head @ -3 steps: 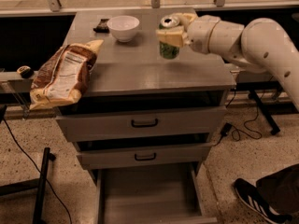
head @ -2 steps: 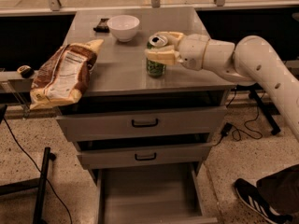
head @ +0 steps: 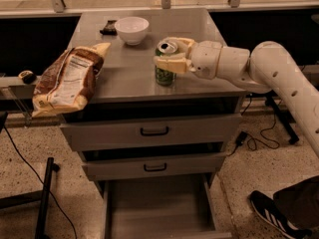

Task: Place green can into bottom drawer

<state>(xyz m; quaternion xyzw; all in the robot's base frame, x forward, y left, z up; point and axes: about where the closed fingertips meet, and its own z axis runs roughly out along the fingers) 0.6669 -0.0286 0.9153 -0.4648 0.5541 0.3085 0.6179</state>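
Item 1, gripper [head: 164, 53]: it is hanging over the front right part of the grey cabinet top [head: 124, 81], reaching in from the right on the end of a white arm [head: 279, 73]. Its pale fingers [head: 167, 64] are closing round a can, one crossing the near side just under the rim and the other curving round the far side. The gap between them is only as wide as the can.

Item 2, green can [head: 164, 77]: it is standing upright between the fingers, with its silver top and pull-tab showing above the near finger and its green body hanging below. Its base is sitting at or just above the cabinet top. I cannot tell which.

Item 3, bottom drawer [head: 159, 214]: it is standing pulled out at floor level, well below the can, showing a flat grey floor.

Item 4, two upper drawers [head: 154, 131]: both are sitting partly open, each with a black handle.

Item 5, white bowl [head: 131, 29]: it is resting at the back of the top, with a small dark object [head: 108, 27] just beside it on the left.

Item 6, snack bag [head: 67, 78]: it is lying on the left of the top and overhanging the left edge.

Item 7, shoe [head: 273, 215]: it is showing on the floor at lower right.
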